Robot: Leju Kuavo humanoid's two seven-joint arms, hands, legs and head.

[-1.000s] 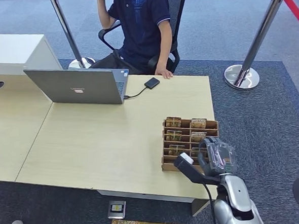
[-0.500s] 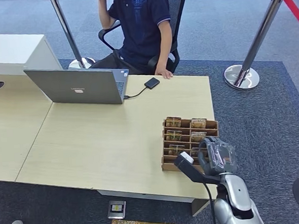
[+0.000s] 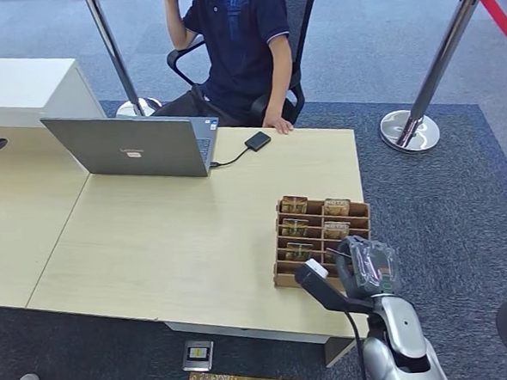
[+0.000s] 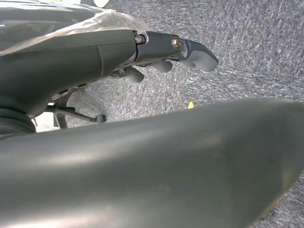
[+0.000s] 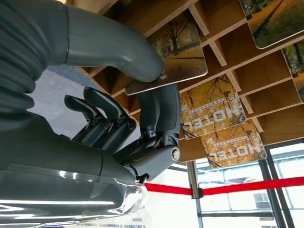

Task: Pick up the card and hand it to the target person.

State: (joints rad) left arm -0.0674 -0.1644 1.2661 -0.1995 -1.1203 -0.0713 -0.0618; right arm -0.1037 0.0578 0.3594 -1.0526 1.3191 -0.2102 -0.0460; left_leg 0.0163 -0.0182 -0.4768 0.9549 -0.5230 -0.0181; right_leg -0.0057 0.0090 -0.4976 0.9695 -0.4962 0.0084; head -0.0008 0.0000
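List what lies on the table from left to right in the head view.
Laptop → black device on the laptop's cable → person's hand on the far edge → card rack, with the robot's right hand at its near right corner.

head view: high on the robot's body, faces forward and down; wide, takes in the tabletop (image 3: pixel 175 238), the wooden card rack (image 3: pixel 320 240), a seated person (image 3: pixel 242 44) at the far edge, carpet beyond.
right wrist view: close behind the right hand (image 5: pixel 143 128), turned over; very near the card rack (image 5: pixel 229 61), its slots and cards fill the upper right of the frame.
left wrist view: close behind the left hand (image 4: pixel 168 52), looks down at grey carpet (image 4: pixel 251 42).
shared: head view and right wrist view both show the card rack and the right hand (image 3: pixel 362 268).
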